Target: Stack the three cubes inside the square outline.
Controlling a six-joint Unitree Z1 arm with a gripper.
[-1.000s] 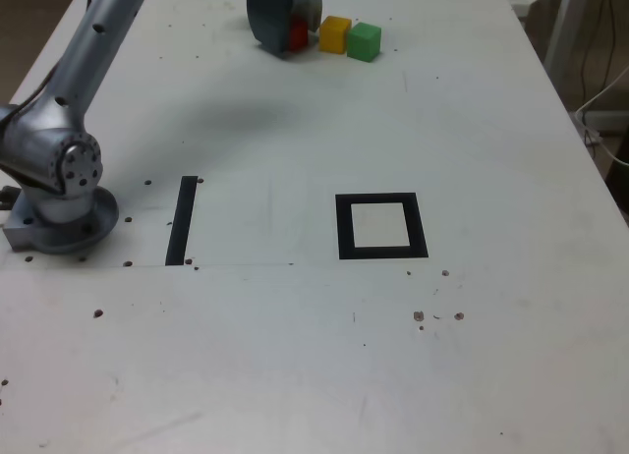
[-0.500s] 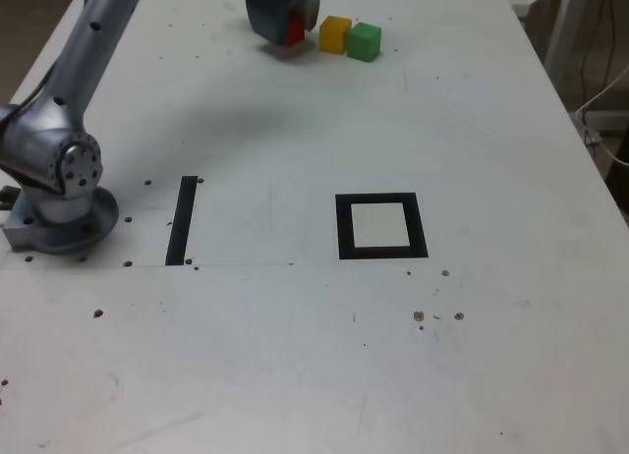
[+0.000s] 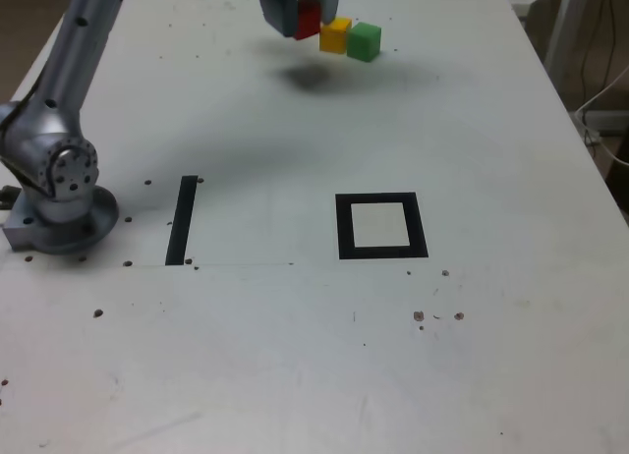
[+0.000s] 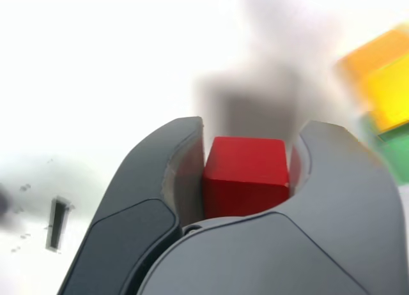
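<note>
The gripper (image 4: 246,170), clamped on the red cube (image 4: 246,173), has just lifted it, ready for carrying toward five o'clock in the exterior view.

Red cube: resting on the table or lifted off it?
Lifted: the fingers grip the red cube, its shadow lying apart on the table.

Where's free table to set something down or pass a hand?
Free: between the black strip and black square, and the exterior view's right of the square. Crowded: far side, where the gripper holds the red cube near the yellow and green cubes.
</note>
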